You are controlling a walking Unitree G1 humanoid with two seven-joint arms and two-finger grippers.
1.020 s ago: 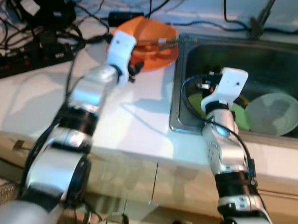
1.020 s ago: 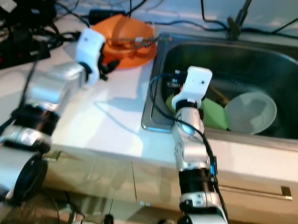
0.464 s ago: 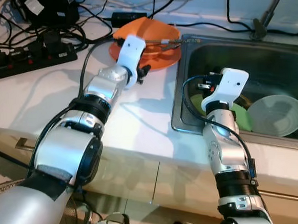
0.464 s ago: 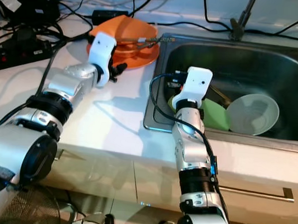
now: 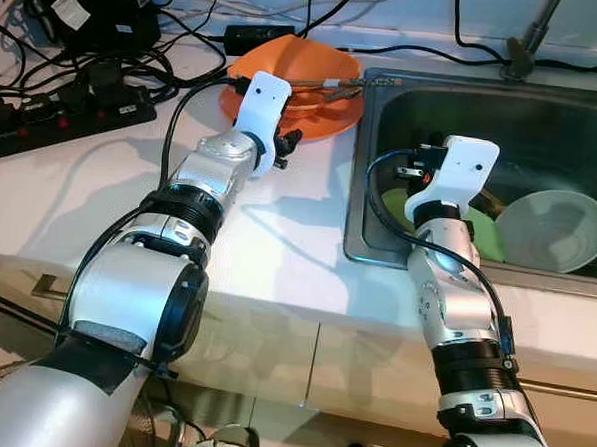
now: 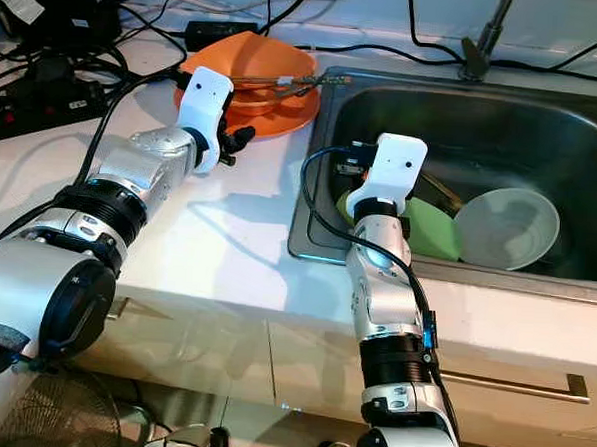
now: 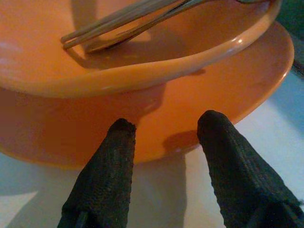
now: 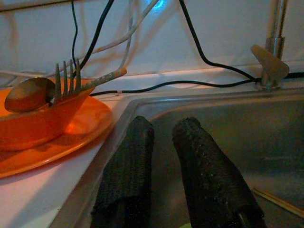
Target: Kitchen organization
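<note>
Power strips and cables: black clutter at the far left of the white bench; not part of the tidying as far as I can judge

Left claw: stretched across the bench to the near rim of the orange plate; its fingers stand moderately apart with nothing between them, tips just at the plate's edge, contact too close to call

Orange bowl: sits on the orange plate on the bench, just beside the sink's left edge; a spoon and a fork lie across it, heads poking toward the sink

Right claw: hangs over the left part of the sink basin, fingers narrowly apart and holding nothing; it points toward the back wall and tap

Green plate: lies on the sink floor, partly hidden behind the right wrist

Pale bowl: tilted on its side in the sink, touching the green plate

Progress: early, by my reading; the orange stack and cutlery are out on the bench, two dishes wait in the sink, and neither claw has anything in hand

What is left: likely a grasp on the orange plate's rim first, then sorting the sink dishes; the stacked bowl and loose cutlery could slide if the plate tips
</note>
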